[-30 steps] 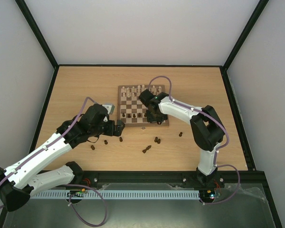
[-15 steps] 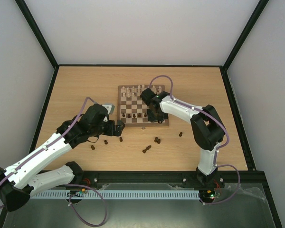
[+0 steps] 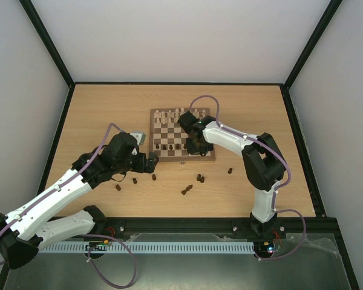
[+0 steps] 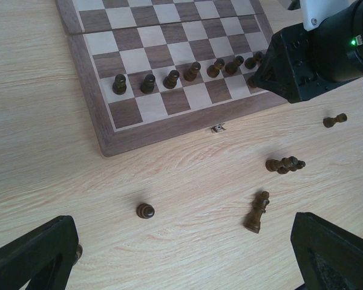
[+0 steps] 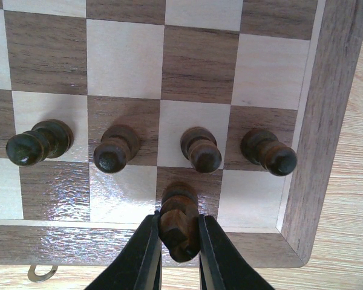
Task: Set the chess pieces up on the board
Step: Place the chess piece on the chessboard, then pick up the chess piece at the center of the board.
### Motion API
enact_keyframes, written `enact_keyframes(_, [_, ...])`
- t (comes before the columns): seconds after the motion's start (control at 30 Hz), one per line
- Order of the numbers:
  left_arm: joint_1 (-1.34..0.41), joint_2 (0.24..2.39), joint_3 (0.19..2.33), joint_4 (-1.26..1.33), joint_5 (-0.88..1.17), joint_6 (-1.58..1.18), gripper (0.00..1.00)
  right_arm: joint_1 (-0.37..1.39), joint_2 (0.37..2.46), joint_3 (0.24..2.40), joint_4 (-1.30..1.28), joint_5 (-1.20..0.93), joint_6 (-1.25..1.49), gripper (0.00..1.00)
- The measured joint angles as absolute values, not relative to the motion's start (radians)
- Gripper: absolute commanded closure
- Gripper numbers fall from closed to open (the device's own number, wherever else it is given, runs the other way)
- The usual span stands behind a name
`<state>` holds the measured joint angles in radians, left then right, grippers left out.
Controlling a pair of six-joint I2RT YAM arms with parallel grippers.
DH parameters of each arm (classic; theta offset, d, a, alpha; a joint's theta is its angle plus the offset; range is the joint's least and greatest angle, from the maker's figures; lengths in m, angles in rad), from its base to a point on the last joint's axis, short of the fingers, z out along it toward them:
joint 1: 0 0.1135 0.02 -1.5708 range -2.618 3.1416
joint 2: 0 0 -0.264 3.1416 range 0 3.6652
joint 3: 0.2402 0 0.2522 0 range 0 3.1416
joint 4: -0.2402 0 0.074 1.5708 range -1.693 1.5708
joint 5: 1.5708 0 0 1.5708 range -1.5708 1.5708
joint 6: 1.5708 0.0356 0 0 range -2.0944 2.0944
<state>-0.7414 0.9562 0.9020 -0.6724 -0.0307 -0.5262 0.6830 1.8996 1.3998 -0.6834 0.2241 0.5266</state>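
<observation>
- While its jaws stand spread as wide as they go and hold nothing, the left arm [image 3: 78, 175] hangs over the counter [image 3: 97, 115], just off the near left corner of the board [image 3: 167, 135].
- Seen from the left wrist, its two fingers [image 4: 30, 254] sit at either side of a stretch of bare wood. There a small dark pawn [image 4: 145, 210] stands upright, clear of both.
- Further right on the counter, four more dark chess pieces lie toppled: a tall one [image 4: 257, 211], a pair close together just beyond it, and a short one [image 4: 335, 120] well off to the right.
- On the board, a row of dark pawns [image 4: 171, 78] fills the second rank from the near edge, and cream pieces [image 3: 169, 113] stand along the far edge.
- The right arm [image 3: 230, 138] reaches over the board's near right part, its jaws nearly closed and pinching a dark piece [image 5: 178, 220] by the head.
- That piece is at the dark square second from the right border, in the nearest rank. I cannot tell whether its base rests on the square.
- Just beyond it, four dark pawns [image 5: 201, 150] stand side by side.
</observation>
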Motion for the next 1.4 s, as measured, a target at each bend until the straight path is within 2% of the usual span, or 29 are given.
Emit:
enact_keyframes(0.1, [-0.741,0.957,0.902,-0.672,-0.031,-0.526,0.00,0.683,1.900,1.400,-0.683,0.224,0.525,0.80])
enact_keyframes(0.4, [-0.741,0.957,0.902,-0.672,-0.035,-0.526,0.00,0.683,1.900,1.400,-0.683,0.222,0.523,0.79])
enact_keyframes(0.63, [-0.741,0.957,0.905,-0.678,-0.040,-0.526,0.01,0.683,1.869,1.399,-0.684,0.205,0.521,0.58])
enact_keyframes(0.73, [-0.741,0.960,0.918,-0.689,-0.047,-0.527,0.01,0.683,1.802,1.396,-0.683,0.192,0.521,0.54])
enact_keyframes(0.97, [-0.741,0.982,0.935,-0.706,-0.061,-0.527,0.00,0.694,1.588,1.318,-0.682,0.153,0.523,0.49])
enact_keyframes(1.4, [-0.741,1.004,0.936,-0.743,-0.088,-0.553,0.01,0.784,1.250,0.965,-0.624,0.018,0.584,0.43])
